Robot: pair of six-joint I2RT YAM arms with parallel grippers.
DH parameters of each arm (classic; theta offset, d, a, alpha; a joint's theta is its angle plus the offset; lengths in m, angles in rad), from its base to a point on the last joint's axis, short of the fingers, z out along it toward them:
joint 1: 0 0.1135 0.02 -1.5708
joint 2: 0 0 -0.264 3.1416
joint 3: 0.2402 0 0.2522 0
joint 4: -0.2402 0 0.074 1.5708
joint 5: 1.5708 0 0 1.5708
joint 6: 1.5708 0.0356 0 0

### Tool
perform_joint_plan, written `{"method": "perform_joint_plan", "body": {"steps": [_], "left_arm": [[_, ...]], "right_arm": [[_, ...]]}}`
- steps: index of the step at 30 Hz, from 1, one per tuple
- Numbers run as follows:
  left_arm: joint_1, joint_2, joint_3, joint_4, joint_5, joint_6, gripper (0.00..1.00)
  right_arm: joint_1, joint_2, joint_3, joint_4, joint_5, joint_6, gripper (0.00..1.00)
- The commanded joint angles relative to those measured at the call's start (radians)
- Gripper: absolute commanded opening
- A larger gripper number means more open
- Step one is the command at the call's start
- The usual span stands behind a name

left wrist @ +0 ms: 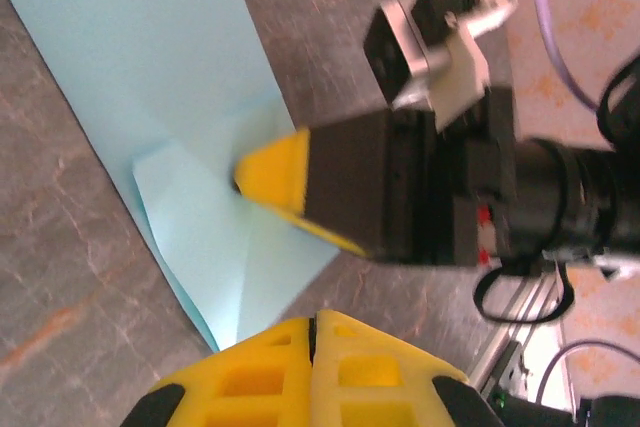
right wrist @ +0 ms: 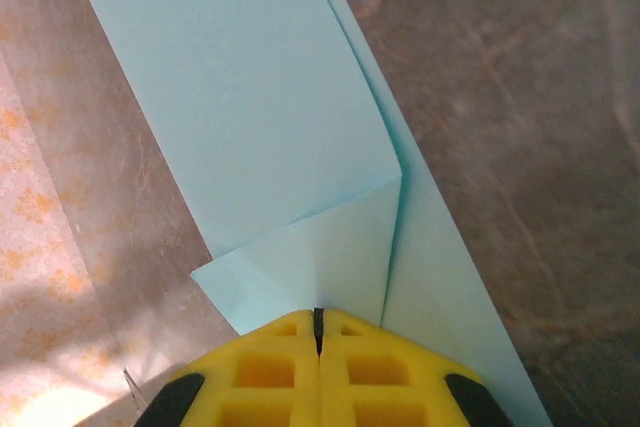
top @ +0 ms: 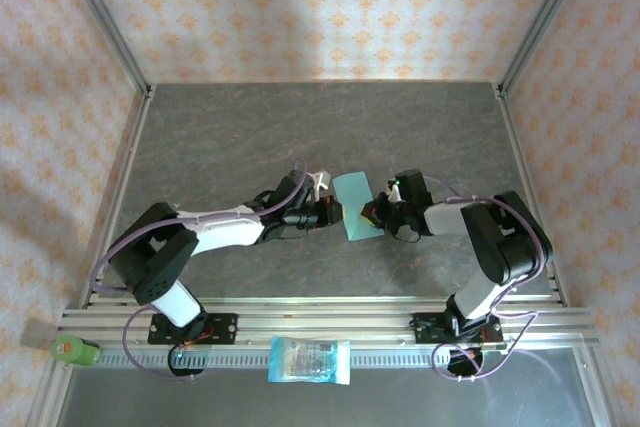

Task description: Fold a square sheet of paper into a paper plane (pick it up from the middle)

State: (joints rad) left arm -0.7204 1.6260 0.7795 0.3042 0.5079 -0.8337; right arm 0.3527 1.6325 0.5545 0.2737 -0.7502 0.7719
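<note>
At six o'clock in the overhead view, nearest you, a blue-and-white printed packet point(top: 310, 359) is lying on the rail, well apart from the work. Further up, at the middle of the table point(top: 250, 137), your two arms are meeting at the square sheet of paper point(top: 352, 197), which is resting on the surface between them.

Your left gripper point(top: 327, 210) is hovering by the sheet's nine o'clock edge. Its wrist camera is showing the yellow fingers pressed together, with the paper's edge running beside them rather than into the seam. It is clenched on nothing you can see.

Your right gripper point(right wrist: 318, 315) is sitting at the three o'clock edge. Its jaws are closed, and a small folded flap is leading straight into the seam, so it appears to be pinching the paper.

By my judgement you are working early in the job. The sheet is carrying one long fold and one turned corner. No pointed nose, centre crease or wings are showing yet, so those folds are waiting to be made.
</note>
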Motion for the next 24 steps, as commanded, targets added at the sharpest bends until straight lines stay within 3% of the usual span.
{"method": "perform_joint_plan", "body": {"steps": [1,12,24], "left_arm": [[-0.016,0.084,0.059,0.059,0.015,-0.043,0.00],[-0.090,0.264,0.212,-0.065,0.026,0.022,0.00],[-0.101,0.303,0.177,-0.073,-0.035,0.018,0.00]], "right_arm": [[-0.001,-0.028,-0.054,-0.056,0.072,0.054,0.00],[0.011,-0.060,-0.126,0.050,0.041,0.139,0.01],[0.011,-0.058,-0.088,0.007,0.028,0.101,0.02]]}}
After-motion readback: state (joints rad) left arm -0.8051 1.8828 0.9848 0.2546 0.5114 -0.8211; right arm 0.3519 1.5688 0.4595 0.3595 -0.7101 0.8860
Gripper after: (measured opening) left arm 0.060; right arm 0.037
